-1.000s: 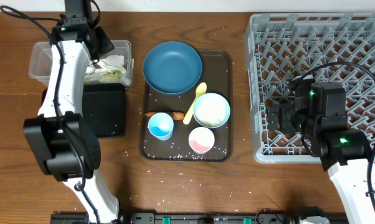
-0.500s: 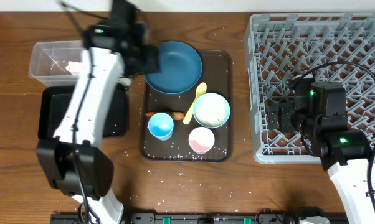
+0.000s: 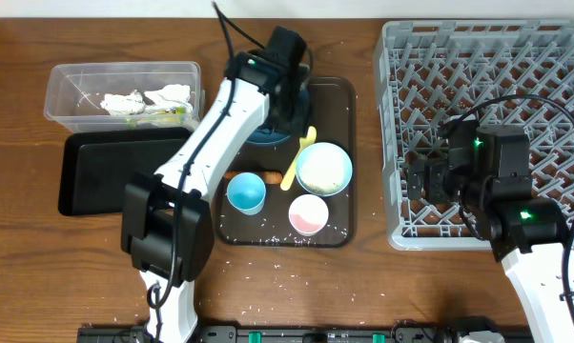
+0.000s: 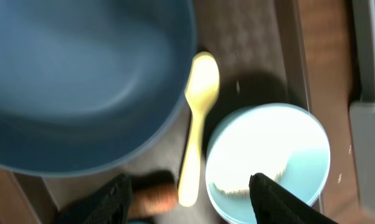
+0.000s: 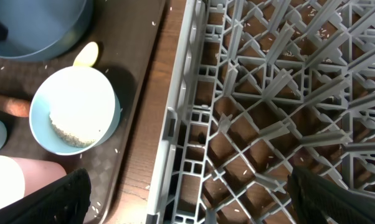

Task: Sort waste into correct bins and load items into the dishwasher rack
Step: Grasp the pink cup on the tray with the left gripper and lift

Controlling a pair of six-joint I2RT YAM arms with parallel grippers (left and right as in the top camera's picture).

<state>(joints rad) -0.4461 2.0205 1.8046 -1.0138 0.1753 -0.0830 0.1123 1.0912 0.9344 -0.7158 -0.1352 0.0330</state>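
Left gripper (image 4: 190, 193) wide above spoon (image 4: 197, 118), dark blue dish (image 4: 81, 68) blurred, cut off — right gripper (image 5: 190, 199) wide, fingers (image 5: 56, 202) cropped.

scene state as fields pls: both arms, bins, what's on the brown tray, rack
left fingers: open, holding nothing, above spoon and dark blue dish
right fingers: open, holding nothing, above tray-side edge of rack
clear tub: napkins, wrapper inside
black tray: next to clear tub
serving tray: dish, spoon, bowl with rice, carrot, light blue cup, pink cup
rack: no dishes visible
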